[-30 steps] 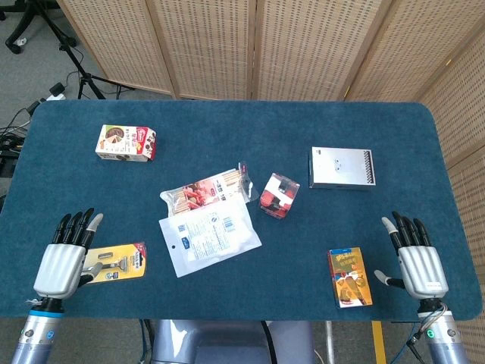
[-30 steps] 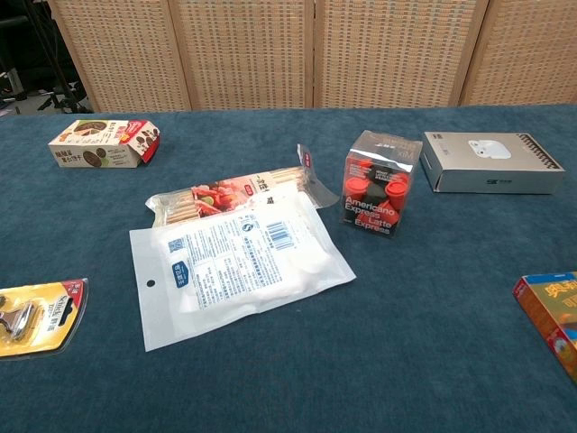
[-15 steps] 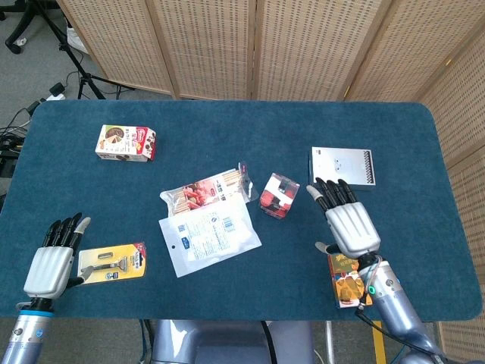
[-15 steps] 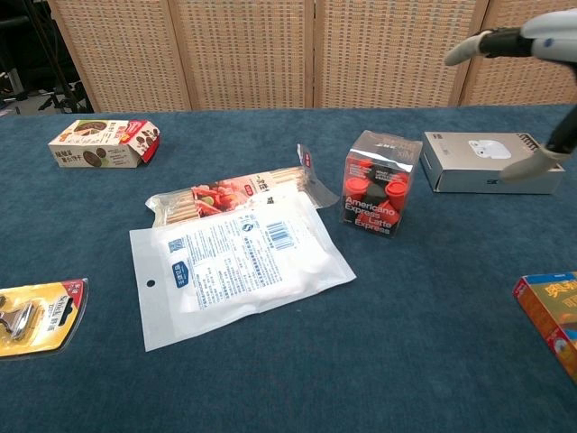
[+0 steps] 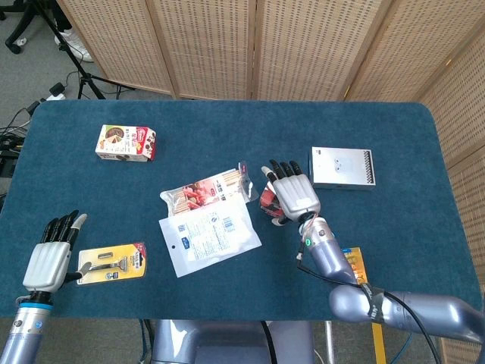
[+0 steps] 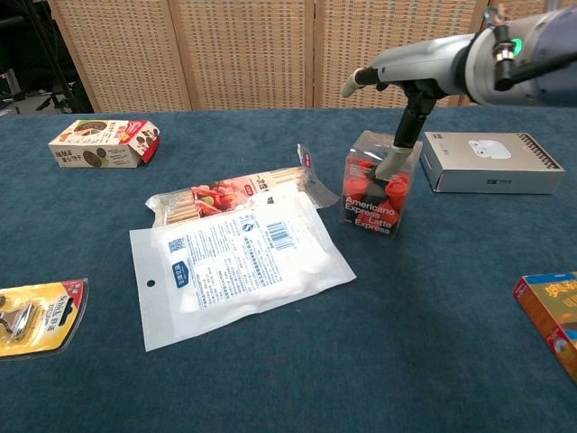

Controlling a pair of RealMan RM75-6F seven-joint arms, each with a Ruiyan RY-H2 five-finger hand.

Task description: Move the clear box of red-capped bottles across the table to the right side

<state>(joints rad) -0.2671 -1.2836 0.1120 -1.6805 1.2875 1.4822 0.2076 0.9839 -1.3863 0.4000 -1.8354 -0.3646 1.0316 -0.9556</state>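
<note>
The clear box of red-capped bottles (image 6: 375, 188) stands upright near the middle of the blue table (image 5: 227, 121). In the head view only its left part (image 5: 267, 200) shows under my right hand (image 5: 292, 194). That hand hovers over the box with fingers spread, holding nothing. In the chest view the right hand (image 6: 413, 74) reaches in from the right above the box, and its thumb hangs down at the box's top right corner. My left hand (image 5: 48, 257) hovers open at the front left, beside a carded razor (image 5: 114, 262).
A white pouch (image 5: 210, 236) and a packet of snack sticks (image 5: 204, 191) lie just left of the clear box. A grey earbud box (image 5: 342, 168) sits to its right. An orange box (image 6: 552, 320) is at the front right, a cookie box (image 5: 126, 142) at the far left.
My right hand has swung from the front right edge in over the clear box. The left hand has shifted slightly toward the left edge. The box has not moved.
</note>
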